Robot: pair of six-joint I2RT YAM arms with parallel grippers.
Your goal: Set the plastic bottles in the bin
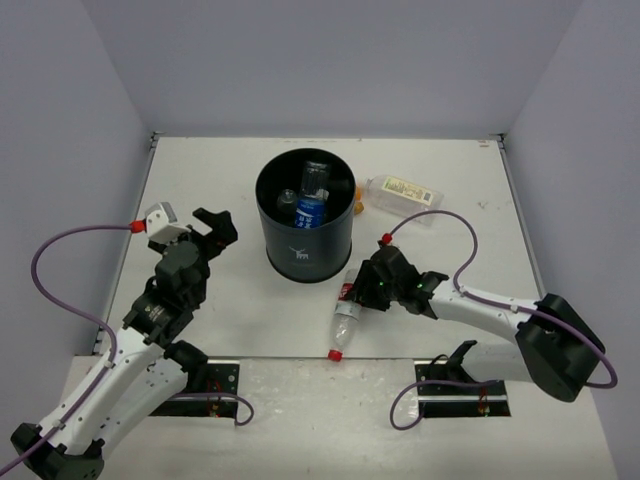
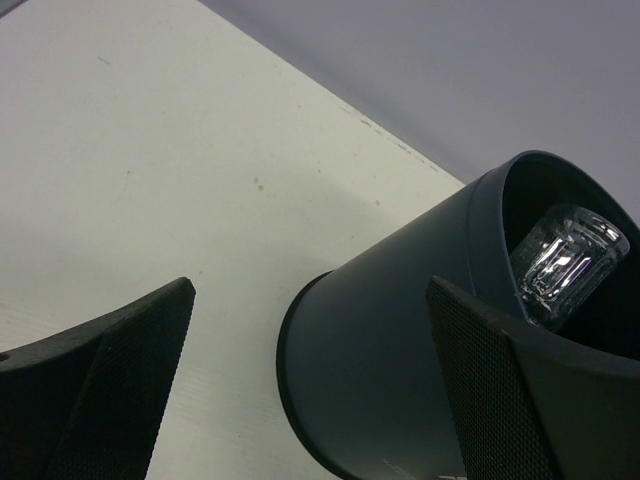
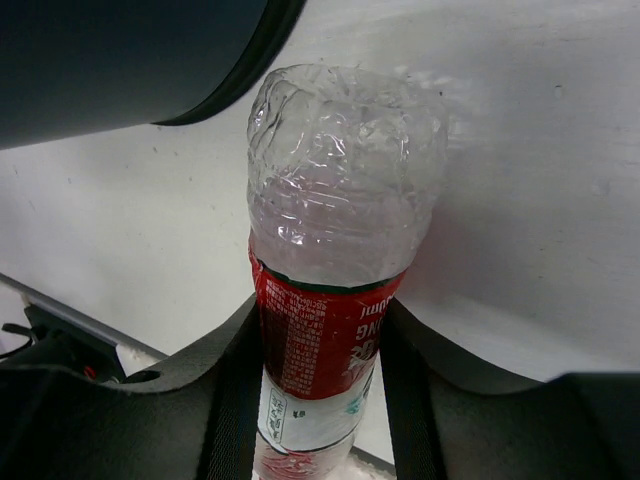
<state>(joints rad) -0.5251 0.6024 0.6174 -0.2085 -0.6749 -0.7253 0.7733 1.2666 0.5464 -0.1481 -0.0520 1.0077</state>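
While the right end effector [image 3: 320,345] pinches the red-labelled bottle [image 3: 335,250] by its label, on the table [image 1: 200,300] just near and right of the bin [image 1: 300,250], the thin crumpled body may buckle and slip free on lifting; the left end effector [image 1: 205,232] hangs spread, left of the bin.

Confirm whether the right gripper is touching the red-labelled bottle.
Touching. The right wrist view shows the right gripper closed on the red-labelled bottle, both fingers flush against its label with no gap.
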